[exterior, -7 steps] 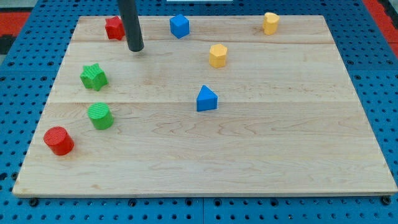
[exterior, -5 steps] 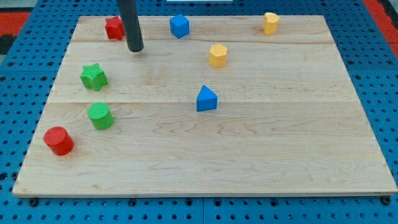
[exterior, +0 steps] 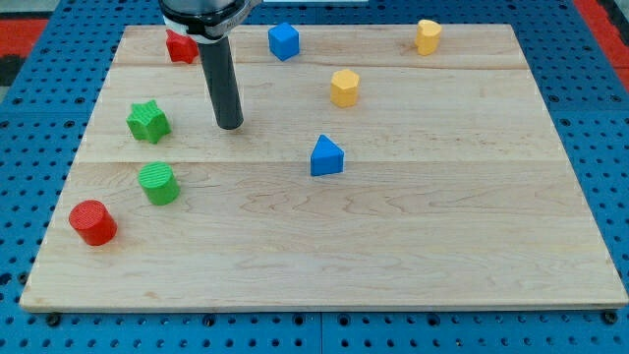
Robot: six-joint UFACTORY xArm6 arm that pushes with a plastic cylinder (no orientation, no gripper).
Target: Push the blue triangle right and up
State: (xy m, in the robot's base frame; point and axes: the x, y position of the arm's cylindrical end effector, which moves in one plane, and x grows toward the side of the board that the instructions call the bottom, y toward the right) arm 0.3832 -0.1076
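Approaching blue triangle [exterior: 326, 157], near tabletop [exterior: 442, 246] centre. My tip [exterior: 229, 126] sits toward left edge, slightly nearer top edge, well apart, no contact. No claw on this arm, only bare rod. Judgement: tip must get to triangle's lower-left side before pushing toward top-right corner. Green star [exterior: 147, 121] near tip's left.

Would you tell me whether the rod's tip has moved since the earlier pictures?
Yes. My tip moved toward the view's bottom, away from the red block, closer to the blue triangle.
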